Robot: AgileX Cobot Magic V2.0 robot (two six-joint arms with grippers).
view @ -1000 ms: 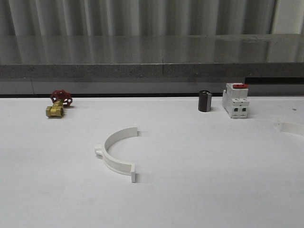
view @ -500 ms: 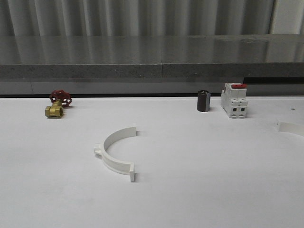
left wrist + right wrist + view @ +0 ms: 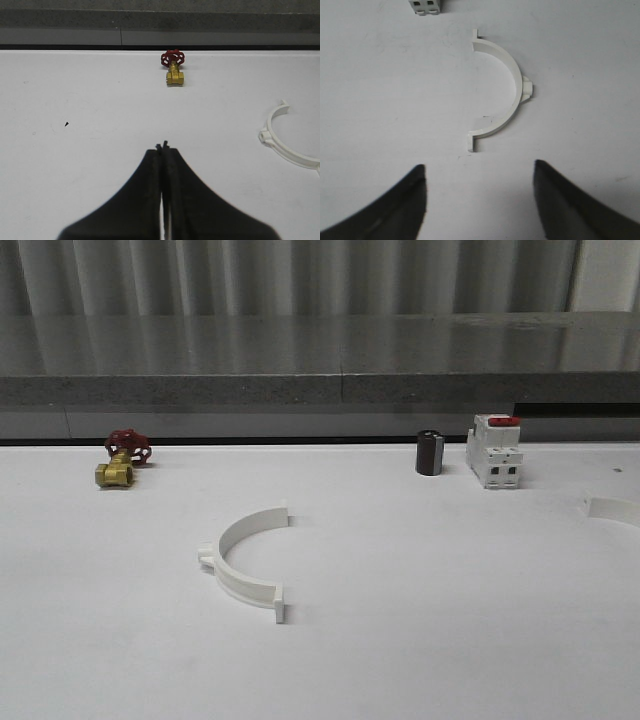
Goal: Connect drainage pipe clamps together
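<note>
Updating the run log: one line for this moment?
left gripper shut, empty | right gripper open over right clamp half | left clamp half untouched | unjoined

Lighting is even, diffuse and bright across the white matte table [image 3: 420, 640]. Shadows are faint and short, falling just right of the white plastic semicircular clamp half [image 3: 240, 560]. Vertical reflections streak the grey polished ledge [image 3: 300, 350]. The front view is slightly soft; the black wrist-camera fingers [image 3: 395, 210] are blurred.
</note>
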